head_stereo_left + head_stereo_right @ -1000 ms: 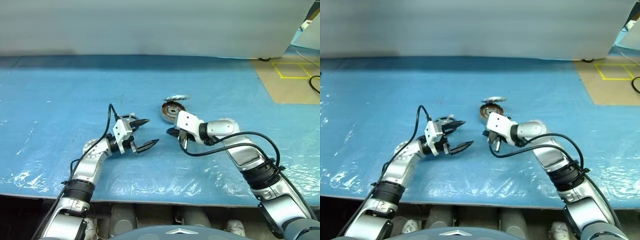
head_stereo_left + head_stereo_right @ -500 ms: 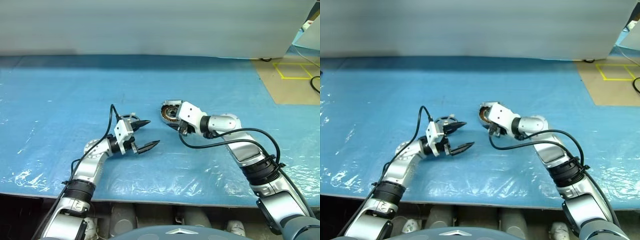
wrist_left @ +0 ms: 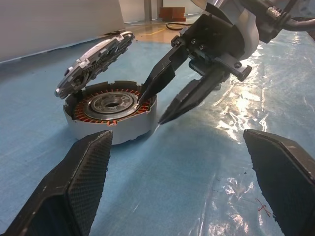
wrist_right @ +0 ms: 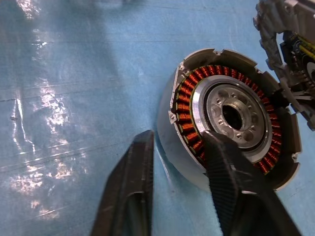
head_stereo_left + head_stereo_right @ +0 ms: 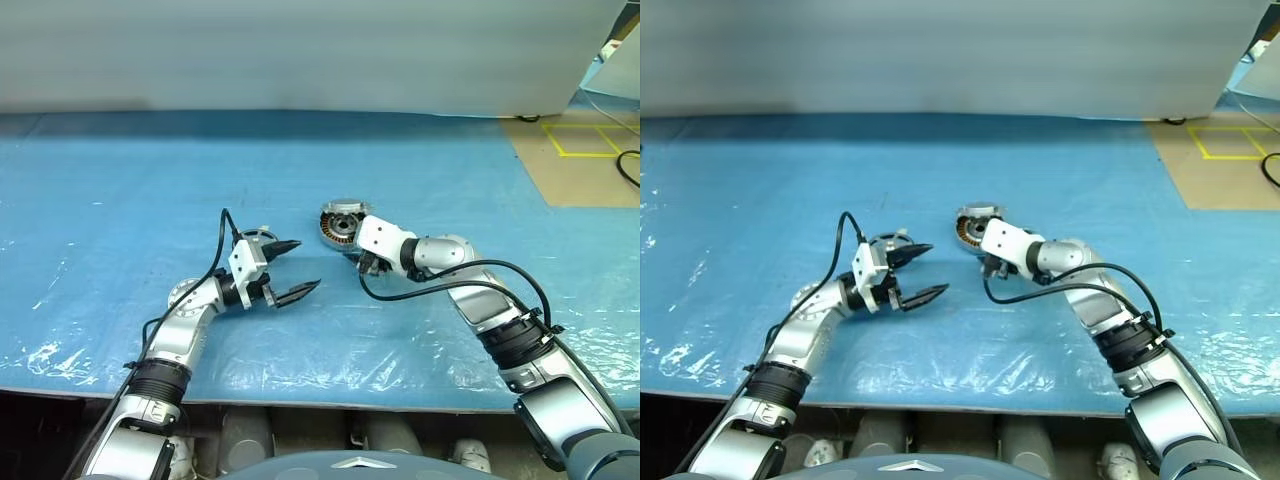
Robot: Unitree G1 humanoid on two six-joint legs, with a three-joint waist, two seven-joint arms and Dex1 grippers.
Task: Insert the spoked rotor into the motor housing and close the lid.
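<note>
Bench [image 5: 120,170]: covered by a blue plastic sheet, wrinkled and glossy along the near edge.
Motor housing [image 3: 110,115]: sits flat on the sheet near the middle of the bench, open side up, with the ring of copper windings exposed.
Spoked rotor [image 4: 235,118]: not in the housing; it lies on the sheet just behind the left end effector.
Lid [image 3: 96,61]: tilted, its low edge resting on the housing's far rim, its high edge raised clear; the housing is not closed.
Right end effector [image 3: 150,108]: at the housing's near-right side, pointing down and to the left. Its fingers stand a narrow gap apart and straddle the wall, one tip over the windings at the hub's edge, the other outside the wall, low near the sheet. Nothing is gripped; whether the inner tip touches the windings cannot be told.
Left end effector [image 5: 290,268]: left of the housing and well apart from it, roughly level, pointing right toward the housing. Fingers spread wide, holding nothing.
</note>
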